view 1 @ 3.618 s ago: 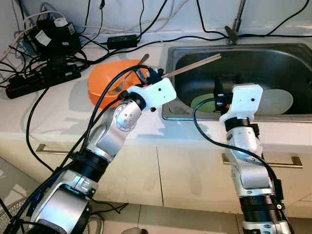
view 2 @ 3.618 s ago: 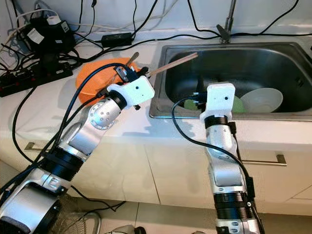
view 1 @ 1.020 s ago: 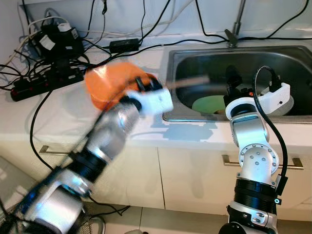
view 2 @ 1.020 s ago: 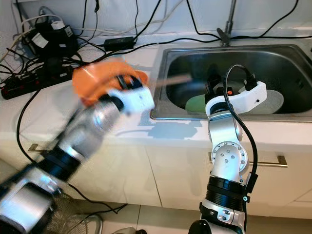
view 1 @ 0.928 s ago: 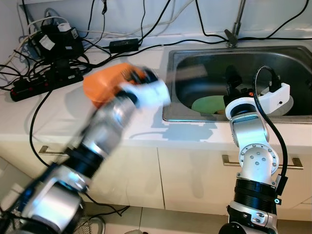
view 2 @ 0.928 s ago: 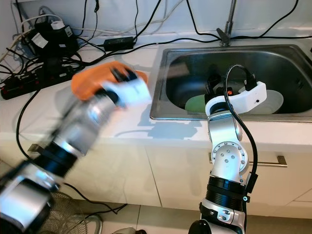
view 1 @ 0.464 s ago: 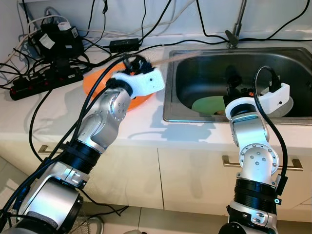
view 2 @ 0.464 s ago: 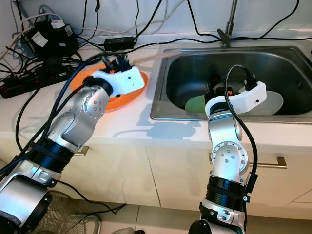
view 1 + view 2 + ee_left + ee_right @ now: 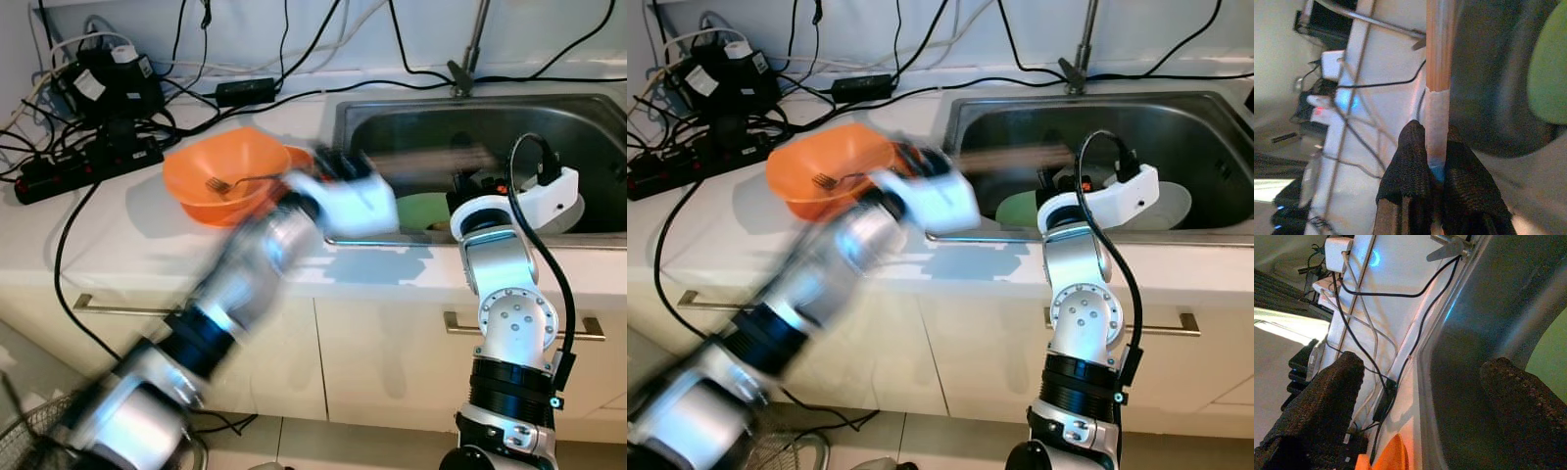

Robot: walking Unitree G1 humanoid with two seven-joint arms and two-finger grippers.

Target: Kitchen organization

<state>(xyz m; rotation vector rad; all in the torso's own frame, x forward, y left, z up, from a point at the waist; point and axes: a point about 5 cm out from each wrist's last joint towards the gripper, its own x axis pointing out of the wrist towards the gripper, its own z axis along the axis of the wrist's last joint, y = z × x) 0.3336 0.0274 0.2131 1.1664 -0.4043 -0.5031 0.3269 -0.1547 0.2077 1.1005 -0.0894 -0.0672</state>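
left claw motion-blurred, clenched on wooden stick, tip smeared over sink

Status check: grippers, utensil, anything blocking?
Left gripper shut on wooden stick, blurred at sink edge. Right gripper open over sink. Green plate below.

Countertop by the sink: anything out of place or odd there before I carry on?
Yes. A power strip and a tangle of cables lie on the counter close to the sink, one black cable running along its back rim. A fork rests in the orange bowl. I see nothing spilled.
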